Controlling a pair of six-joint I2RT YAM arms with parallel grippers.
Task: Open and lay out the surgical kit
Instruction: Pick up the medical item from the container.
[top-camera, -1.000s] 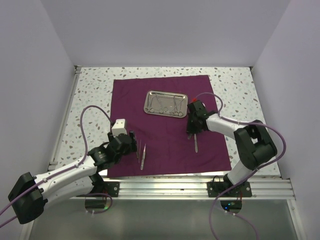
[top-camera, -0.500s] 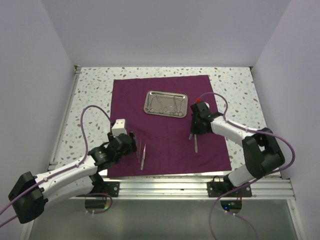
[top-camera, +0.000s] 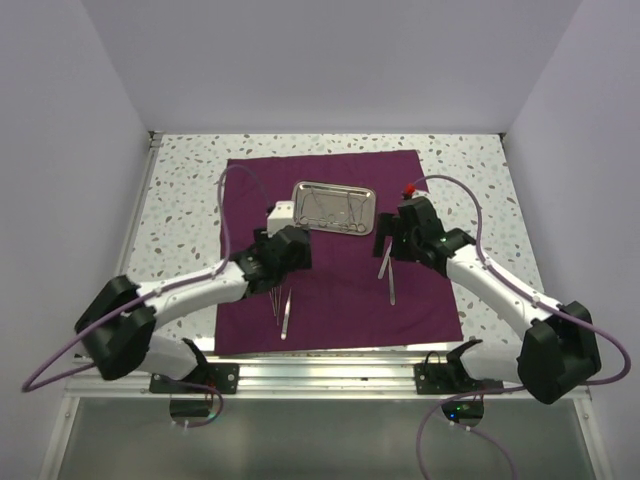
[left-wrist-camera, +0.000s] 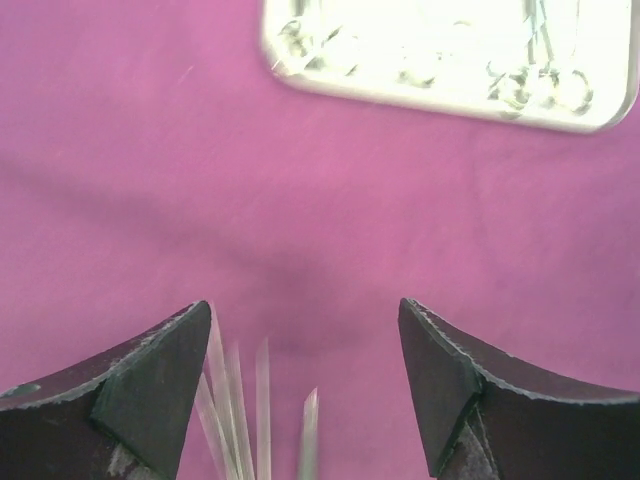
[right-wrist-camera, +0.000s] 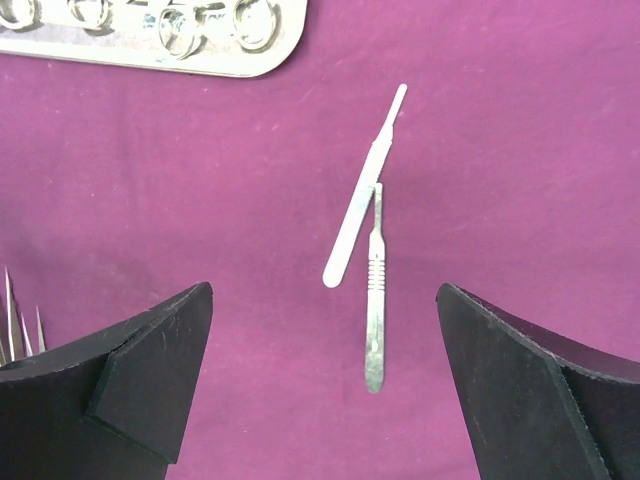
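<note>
Two slim steel handles now lie bare on the purple cloth, right of its centre. One points straight at the near edge of the surface. The other slants across its far tip and seems to touch it. A second ago I could see only the straight one clear of the arm.

The right fingers are spread wide with nothing in them, hovering above that pair. The right arm's elbow has swung out toward the right edge since the earlier view.

The left arm has made the bigger move. It sat at the near-left corner of the cloth beside the tweezers, and it has now reached in toward the middle. Its left fingers are also wide apart and empty, just on the near side of the steel tray.

The tweezers have not shifted and lie near the cloth's near edge. In the left wrist view their tips are only a blur low between the fingers.

The cloth is spread flat across the middle of the surface. The tray sits on its far-central part, with the ring-handled instruments inside.
</note>
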